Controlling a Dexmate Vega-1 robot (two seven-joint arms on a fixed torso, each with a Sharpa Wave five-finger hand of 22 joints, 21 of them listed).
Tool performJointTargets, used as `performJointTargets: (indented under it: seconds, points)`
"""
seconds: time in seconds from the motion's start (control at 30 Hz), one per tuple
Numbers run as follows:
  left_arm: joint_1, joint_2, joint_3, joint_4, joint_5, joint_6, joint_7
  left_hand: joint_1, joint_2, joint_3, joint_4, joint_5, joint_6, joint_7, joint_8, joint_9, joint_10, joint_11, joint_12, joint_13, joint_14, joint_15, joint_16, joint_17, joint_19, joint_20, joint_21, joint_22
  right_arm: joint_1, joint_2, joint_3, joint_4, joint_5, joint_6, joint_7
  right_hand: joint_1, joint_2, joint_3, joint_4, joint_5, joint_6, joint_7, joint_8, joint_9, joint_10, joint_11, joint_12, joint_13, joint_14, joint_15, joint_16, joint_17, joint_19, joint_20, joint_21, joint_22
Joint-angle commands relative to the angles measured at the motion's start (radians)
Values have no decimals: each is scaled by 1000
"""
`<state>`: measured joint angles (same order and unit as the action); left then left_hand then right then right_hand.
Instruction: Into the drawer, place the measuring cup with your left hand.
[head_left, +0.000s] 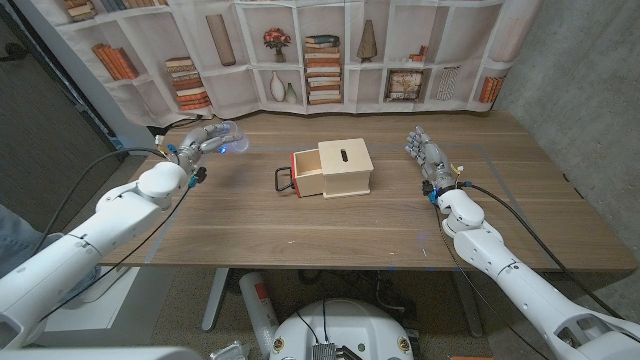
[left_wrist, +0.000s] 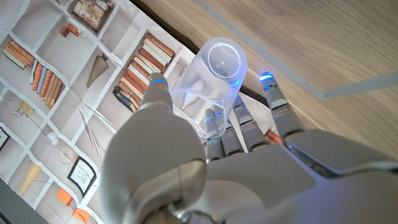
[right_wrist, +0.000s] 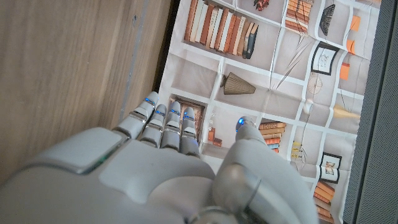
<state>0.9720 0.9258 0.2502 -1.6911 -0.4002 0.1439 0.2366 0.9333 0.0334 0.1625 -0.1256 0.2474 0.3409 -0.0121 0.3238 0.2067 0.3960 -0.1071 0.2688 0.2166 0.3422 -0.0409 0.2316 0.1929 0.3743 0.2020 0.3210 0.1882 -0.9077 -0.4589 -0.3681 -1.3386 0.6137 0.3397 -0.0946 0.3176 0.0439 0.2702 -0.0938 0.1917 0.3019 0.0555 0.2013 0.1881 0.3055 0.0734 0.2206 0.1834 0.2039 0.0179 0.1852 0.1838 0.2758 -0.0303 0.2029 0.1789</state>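
Overall, the table (head_left: 380, 225) is wooden, with a printed bookshelf backdrop (head_left: 330, 55) hung along its far edge. At the table's middle stands a pale wooden box (head_left: 343, 166) with a slot in its top. Its drawer (head_left: 305, 173) is pulled out toward the robot's left, red along the edge, with a dark handle at its front.

Between the drawer and the left hand (head_left: 205, 141) lies bare tabletop; nothing stands in that stretch. The left arm reaches in from the near left corner, cables trailing off it. The right arm runs along the table's right side.

The right hand (head_left: 425, 152) sits well right of the box, near the far edge. In the right wrist view the right hand (right_wrist: 168, 162) holds nothing, fingers (right_wrist: 163, 124) straight and close side by side, thumb apart.

The cup (head_left: 226, 137) is held by the left hand above the table's far left area, well apart from the drawer. In the left wrist view the cup (left_wrist: 214, 81) lies between thumb on one side and fingers (left_wrist: 242, 127) on the other, its closed base pointing away from the palm. It is clear plastic, round, slightly tapered, with blue fingertip lights glowing through the wall.
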Motion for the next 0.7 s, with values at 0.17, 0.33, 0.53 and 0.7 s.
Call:
performJointTargets:
  seconds: [0.17,0.33,0.53,0.7]
  points:
    - [7,28,-9,-46,11,-12,-29,2,12,0,9,-4,11,-6,-4,4,10,-3,-5,1,2,-17,-4,5,1,-4,-6,3,-18,-8,10,-11,6,9,-3,5,4,5,-6,3,8,4,-2,4,8,2,-2,4,4,-1,3,1,5,1,-1,6]
    - [2,31,-8,-53,11,-11,-42,1,12,-1,10,-7,11,-7,-5,4,13,-3,-6,2,2,-18,-5,5,-3,-6,-8,3,-25,-12,14,-20,6,9,-8,5,5,5,-7,4,9,3,-2,4,7,1,-3,4,4,-1,3,1,5,1,0,6]
    - [-5,33,-3,-60,16,-19,-59,1,13,0,10,-9,17,-8,-4,4,15,-3,-7,2,4,-21,-6,5,-4,-6,-10,3,-31,-13,17,-26,7,11,-12,6,5,5,-7,4,9,3,-2,4,8,2,-2,4,4,-1,3,1,5,1,0,6]
    - [-13,36,4,-68,20,-23,-78,1,14,0,11,-11,20,-7,-4,4,18,-1,-8,2,5,-21,-6,5,-5,-8,-11,3,-34,-15,18,-29,4,12,-15,6,5,5,-8,4,9,3,-2,4,9,3,-2,4,4,-1,3,1,5,1,0,6]
